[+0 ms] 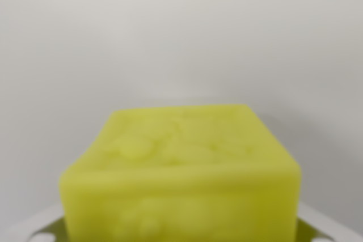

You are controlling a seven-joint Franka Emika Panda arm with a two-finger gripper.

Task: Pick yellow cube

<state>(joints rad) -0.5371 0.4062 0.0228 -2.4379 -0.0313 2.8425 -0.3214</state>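
At the wrist view's lower left corner a pale grey-white part [39, 226] shows, with a yellow-green reflection on it; it may belong to the fingers or their mount, but it is too blurred to say.

In the middle, filling the lower half of the picture, is the yellow cube [181, 168], very close to the camera and out of focus. Its top face and its near face are visible, both with faint raised or embossed marks (unreadable). The edges look slightly rounded and the surface matt, so I judge it a light, fairly stiff block, perhaps foam or moulded plastic, unlikely to be fragile or slippery. The flat side faces to the wrist view's left and right would be the natural places to clamp it, squarely across the middle.

At the lower right a matching pale part [332, 228] appears beside the cube's bottom corner.

Whether the fingers are spread, closed or clamped on the cube cannot be told. Behind everything is a plain grey-white background [181, 32]; I cannot tell whether it is worktop or wall, nor whether the cube is resting or lifted.
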